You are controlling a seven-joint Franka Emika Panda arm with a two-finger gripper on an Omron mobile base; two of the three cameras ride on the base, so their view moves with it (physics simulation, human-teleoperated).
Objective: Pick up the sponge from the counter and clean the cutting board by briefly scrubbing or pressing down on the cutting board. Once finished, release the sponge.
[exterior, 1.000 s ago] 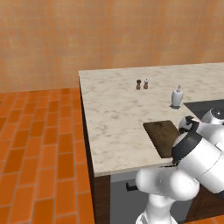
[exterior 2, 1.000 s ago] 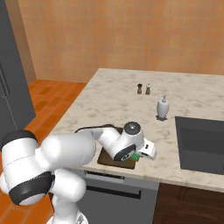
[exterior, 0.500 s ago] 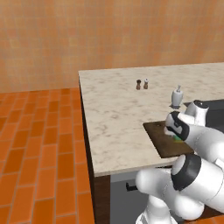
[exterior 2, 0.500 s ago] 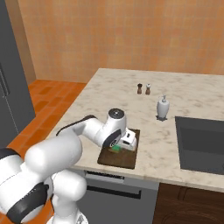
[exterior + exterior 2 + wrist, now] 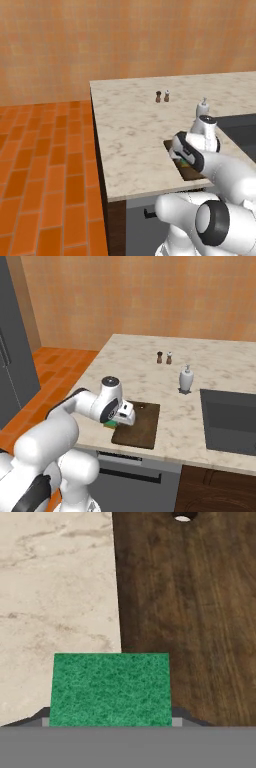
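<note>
Half on board: sponge [image 5: 110, 688] straddling cutting board [image 5: 190, 612] edge and desk [image 5: 55, 577].
Gripper [image 5: 121, 417]: holding sponge.
Risk: pressing here scrubs desk instead.

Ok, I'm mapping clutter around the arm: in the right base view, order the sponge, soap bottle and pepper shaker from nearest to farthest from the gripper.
1. The sponge, at the gripper, over the cutting board's left edge.
2. The soap bottle, right of the board, beside the sink.
3. The pepper shaker, farther back, mid-counter.
</note>
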